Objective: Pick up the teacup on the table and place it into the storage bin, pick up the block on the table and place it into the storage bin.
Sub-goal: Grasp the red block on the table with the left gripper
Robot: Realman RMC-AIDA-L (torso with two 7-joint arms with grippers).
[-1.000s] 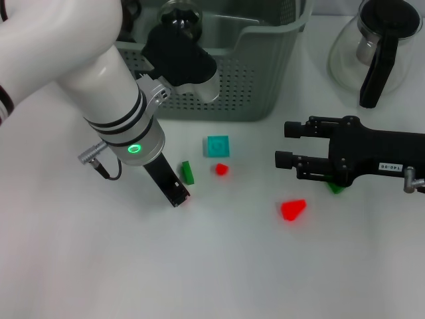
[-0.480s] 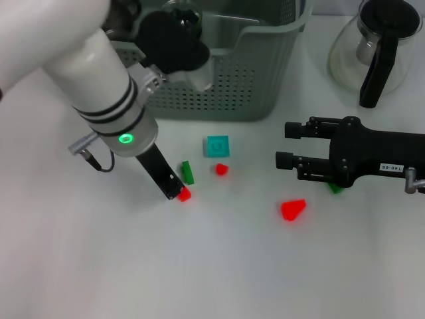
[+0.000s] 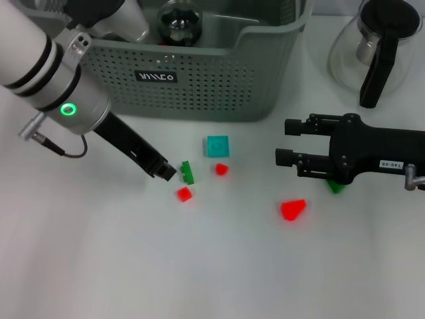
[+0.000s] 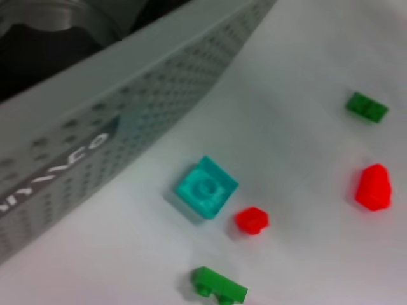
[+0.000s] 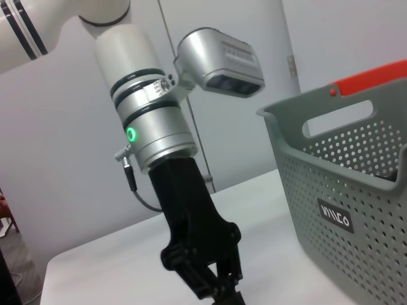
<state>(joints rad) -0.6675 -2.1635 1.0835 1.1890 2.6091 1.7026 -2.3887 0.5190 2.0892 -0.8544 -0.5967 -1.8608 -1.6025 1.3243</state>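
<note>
Left gripper (image 3: pixel 166 172) is hanging low over the table, tip just beside the green block (image 3: pixel 188 173), fingers pinched together and empty. Risk: closed fingers are likely nudging the green block or the red block (image 3: pixel 184 194) away instead of grasping, unless they spread first. Storage bin (image 3: pixel 219 80) is sitting behind, a dark glass teacup (image 3: pixel 178 23) already inside. Teal block (image 3: pixel 217 145), small red piece (image 3: pixel 221 169) and red cone (image 3: pixel 293 209) are crowding the middle. Right gripper (image 3: pixel 287 143) is hovering spread and empty at right, a second green block (image 3: pixel 335 187) partly under it. Glass pot (image 3: pixel 375 46) is standing far right, clear of everything.
</note>
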